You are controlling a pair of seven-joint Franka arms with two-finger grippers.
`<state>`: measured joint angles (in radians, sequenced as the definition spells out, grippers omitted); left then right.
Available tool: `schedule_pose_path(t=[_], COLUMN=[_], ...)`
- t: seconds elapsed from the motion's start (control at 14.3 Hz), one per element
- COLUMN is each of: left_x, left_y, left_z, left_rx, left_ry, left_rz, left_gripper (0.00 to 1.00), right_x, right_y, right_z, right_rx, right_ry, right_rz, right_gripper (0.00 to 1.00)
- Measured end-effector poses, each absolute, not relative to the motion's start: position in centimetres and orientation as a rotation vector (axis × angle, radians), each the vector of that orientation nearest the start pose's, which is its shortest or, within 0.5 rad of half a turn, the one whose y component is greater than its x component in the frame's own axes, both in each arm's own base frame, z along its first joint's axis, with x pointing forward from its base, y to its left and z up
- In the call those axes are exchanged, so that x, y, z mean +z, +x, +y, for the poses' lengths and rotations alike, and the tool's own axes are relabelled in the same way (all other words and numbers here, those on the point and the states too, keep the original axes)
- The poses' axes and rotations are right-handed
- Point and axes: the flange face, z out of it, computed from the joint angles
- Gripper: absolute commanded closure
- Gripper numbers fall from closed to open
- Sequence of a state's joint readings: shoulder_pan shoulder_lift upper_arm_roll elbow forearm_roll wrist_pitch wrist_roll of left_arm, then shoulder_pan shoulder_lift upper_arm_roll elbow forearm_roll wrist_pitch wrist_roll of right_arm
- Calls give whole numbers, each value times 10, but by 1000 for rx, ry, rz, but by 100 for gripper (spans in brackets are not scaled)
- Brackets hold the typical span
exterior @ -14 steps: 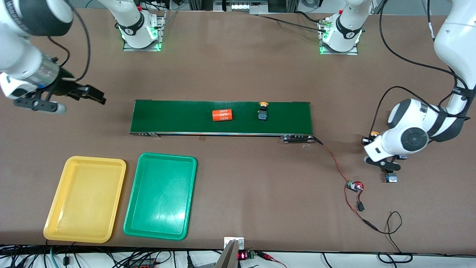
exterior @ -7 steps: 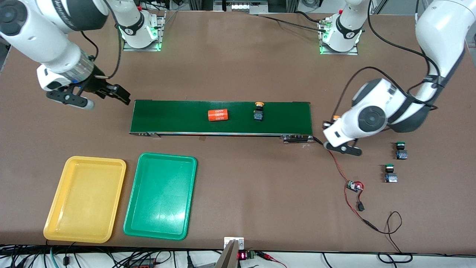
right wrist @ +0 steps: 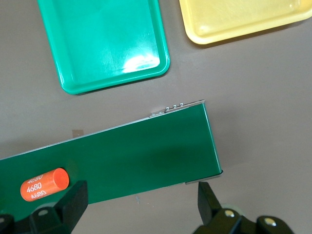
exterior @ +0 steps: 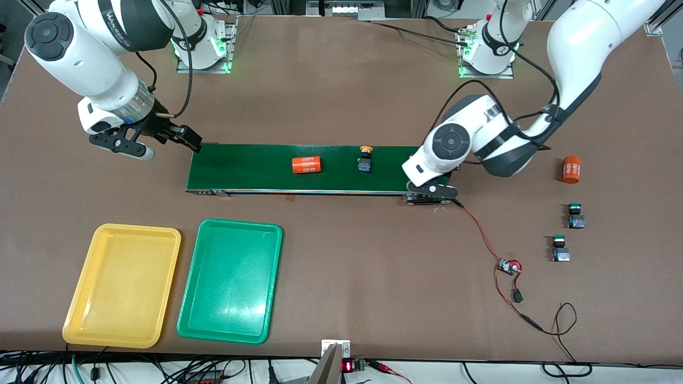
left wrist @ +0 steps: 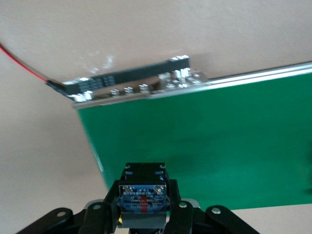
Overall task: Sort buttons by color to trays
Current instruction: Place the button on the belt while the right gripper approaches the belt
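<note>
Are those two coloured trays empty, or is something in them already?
Both empty. The yellow tray and the green tray show only bare, shiny floors in the front view; no button lies in either.

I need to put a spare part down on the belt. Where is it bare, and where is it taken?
The belt is bare from the right gripper at its end to the orange cylinder, and between the yellow button and the left gripper, shut on a button. Cylinder and yellow button crowd the middle.
</note>
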<state>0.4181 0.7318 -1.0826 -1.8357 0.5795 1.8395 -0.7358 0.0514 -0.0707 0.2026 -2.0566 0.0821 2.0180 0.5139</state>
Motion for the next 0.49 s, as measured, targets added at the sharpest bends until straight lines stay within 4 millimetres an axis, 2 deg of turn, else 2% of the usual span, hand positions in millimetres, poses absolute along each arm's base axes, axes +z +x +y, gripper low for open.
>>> schedule_pose_path(t=[0.21, 0.28, 0.35, 0.42, 0.49], left_x=[263, 255, 248, 243, 240], left_y=[527, 528, 529, 530, 530], left_z=[-290, -287, -284, -282, -281], left_rx=[419, 422, 431, 441, 448], left_ry=[-3053, -3063, -3068, -3071, -3074], left_rz=[226, 216, 207, 200, 194], left_gripper=[77, 71, 38, 0, 0], right_x=[469, 469, 469, 469, 469], right_y=[517, 516, 515, 514, 515], right_z=[145, 149, 154, 157, 159], right_rx=[-8, -8, -11, -15, -22], right_ry=[-3037, -3034, -3033, -3030, -3027], right_rz=[476, 488, 492, 496, 502], right_gripper=[0, 0, 0, 0, 0])
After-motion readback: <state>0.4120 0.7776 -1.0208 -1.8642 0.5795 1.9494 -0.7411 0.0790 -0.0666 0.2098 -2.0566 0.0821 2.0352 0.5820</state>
